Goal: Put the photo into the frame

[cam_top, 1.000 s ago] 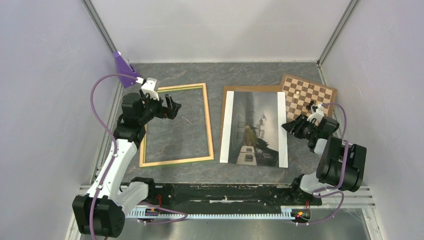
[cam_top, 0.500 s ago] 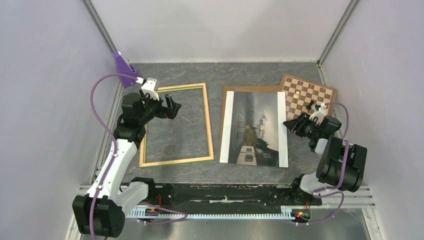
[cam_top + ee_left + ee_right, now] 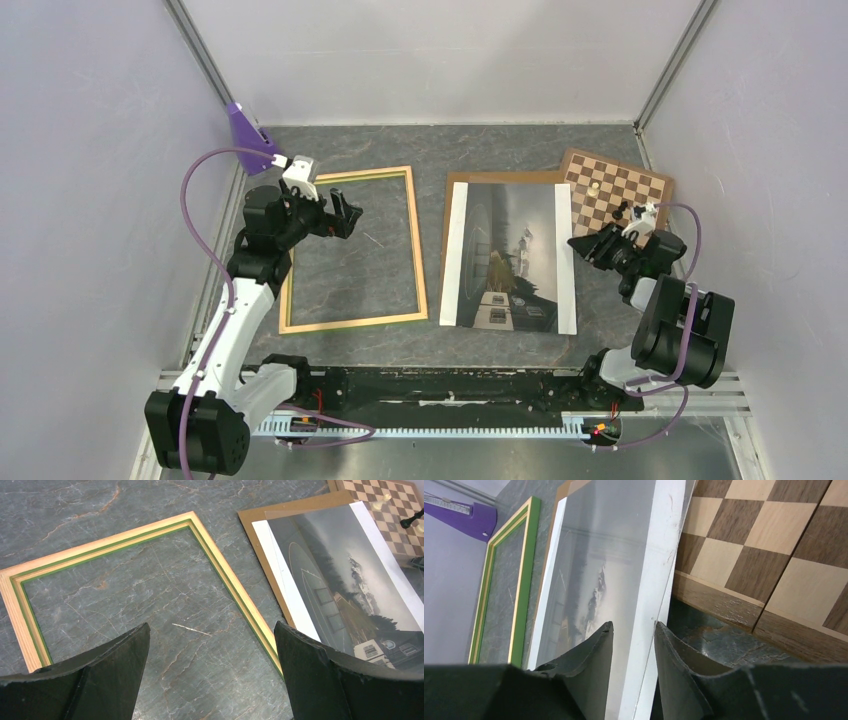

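Observation:
The frame lies flat at left of centre, pale wood rails with a green inner line, bare table inside it. The photo lies face up to its right on a brown hardboard panel. My left gripper hovers over the frame's far left part, wide open and empty. My right gripper sits low at the photo's right side. Its jaws stand narrowly apart astride the photo's white edge strip, with a gap still showing.
A brown-and-cream chessboard lies at the back right, right beside the photo, with a white pawn and a dark piece on it. A purple mount stands at the back left corner. Walls close three sides.
My right gripper's jaws have narrowed around the photo's right edge, and the wrist has risen slightly. The left arm, frame and photo have not moved.

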You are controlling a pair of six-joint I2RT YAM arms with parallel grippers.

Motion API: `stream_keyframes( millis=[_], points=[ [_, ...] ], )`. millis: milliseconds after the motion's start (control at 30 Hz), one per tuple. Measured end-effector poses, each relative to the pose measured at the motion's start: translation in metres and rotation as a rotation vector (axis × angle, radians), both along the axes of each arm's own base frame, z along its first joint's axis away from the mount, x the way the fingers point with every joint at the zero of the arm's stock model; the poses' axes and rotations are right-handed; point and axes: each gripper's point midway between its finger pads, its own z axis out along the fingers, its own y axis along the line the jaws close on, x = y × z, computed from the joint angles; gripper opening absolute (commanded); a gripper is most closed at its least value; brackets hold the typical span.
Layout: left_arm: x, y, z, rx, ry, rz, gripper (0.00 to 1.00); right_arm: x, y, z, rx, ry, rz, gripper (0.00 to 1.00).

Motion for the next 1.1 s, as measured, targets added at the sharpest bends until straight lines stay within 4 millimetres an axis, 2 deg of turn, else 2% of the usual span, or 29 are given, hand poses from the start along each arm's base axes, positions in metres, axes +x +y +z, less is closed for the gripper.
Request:
stream_keyframes(
  millis=[567,900,1100],
  points=[
    [-0.001,-0.003,0.0,-0.005,0.0,-0.017,1.0,0.0,0.014,0.03,0.071,-0.098,0.065,0.36],
    [-0.002,-0.003,0.0,-0.006,0.0,-0.02,1.0,-0.004,0.019,0.031,0.068,-0.109,0.108,0.37],
    [-0.002,-0.004,0.001,-0.007,0.0,-0.024,1.0,-0.006,0.02,0.022,0.045,-0.09,0.159,0.38]
  ],
)
